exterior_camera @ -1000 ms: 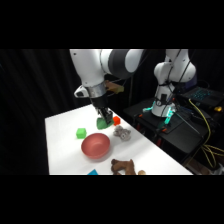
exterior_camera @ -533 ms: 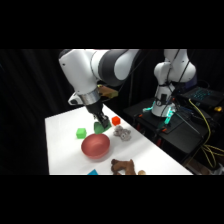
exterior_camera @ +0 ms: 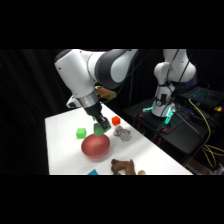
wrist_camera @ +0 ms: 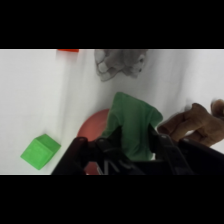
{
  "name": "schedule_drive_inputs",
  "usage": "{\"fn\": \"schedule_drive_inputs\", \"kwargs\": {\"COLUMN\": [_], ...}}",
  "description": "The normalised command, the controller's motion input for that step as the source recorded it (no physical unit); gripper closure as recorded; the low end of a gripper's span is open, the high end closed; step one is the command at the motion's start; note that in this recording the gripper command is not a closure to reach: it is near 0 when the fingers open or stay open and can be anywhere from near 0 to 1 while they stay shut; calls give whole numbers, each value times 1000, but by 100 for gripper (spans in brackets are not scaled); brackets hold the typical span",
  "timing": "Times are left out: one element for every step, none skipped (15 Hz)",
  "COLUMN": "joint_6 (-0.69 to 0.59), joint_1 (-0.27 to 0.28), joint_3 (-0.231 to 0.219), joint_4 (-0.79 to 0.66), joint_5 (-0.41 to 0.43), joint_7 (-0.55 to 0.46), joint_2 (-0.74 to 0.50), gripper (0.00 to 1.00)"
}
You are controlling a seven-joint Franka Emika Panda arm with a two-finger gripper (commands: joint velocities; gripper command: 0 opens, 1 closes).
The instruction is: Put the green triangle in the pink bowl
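The arm's jaws (wrist_camera: pixel 131 142), clenched on the light-green rounded wedge block (wrist_camera: pixel 132 125), hold it aloft just above the far rim of the shallow pinkish-red round bowl (exterior_camera: pixel 95 146) on the white table (exterior_camera: pixel 60 145), apparently positioned for release into the bowl.

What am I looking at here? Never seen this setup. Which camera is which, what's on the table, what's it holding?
It is a white robot arm working over a white table. The side view comes from a fixed camera beside the table; the wrist view comes from a camera on the arm, looking down past its gripper. The gripper's two fingers are closed on the green triangle, a light-green wedge block, held in the air over the pink bowl's far edge. Also on the table: a small bright-green cube, an orange block, a grey crumpled object and a brown lumpy object near the front edge. The arm's own base stands in the background.
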Motion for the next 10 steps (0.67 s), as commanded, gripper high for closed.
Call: {"fn": "schedule_drive_inputs", "kwargs": {"joint_6": [-177,-164,-156,-154,-150,-148,-143,-135,-123,-111], "joint_1": [-38,-40,-41,-42,-40,-39,-38,-34,-26,-20], "joint_3": [29,27,26,25,26,25,25,27,31,31], "joint_4": [173,139,118,108,98,89,82,72,60,51], "joint_5": [64,64,63,63,63,60,60,59,60,58], "joint_7": [-157,-155,-152,-151,-147,-143,-139,-131,-114,-98], "joint_2": [42,21,9,0,-8,-17,-24,-31,-37,-40], "gripper": [0,0,0,0,0,0,0,0,0,0]}}
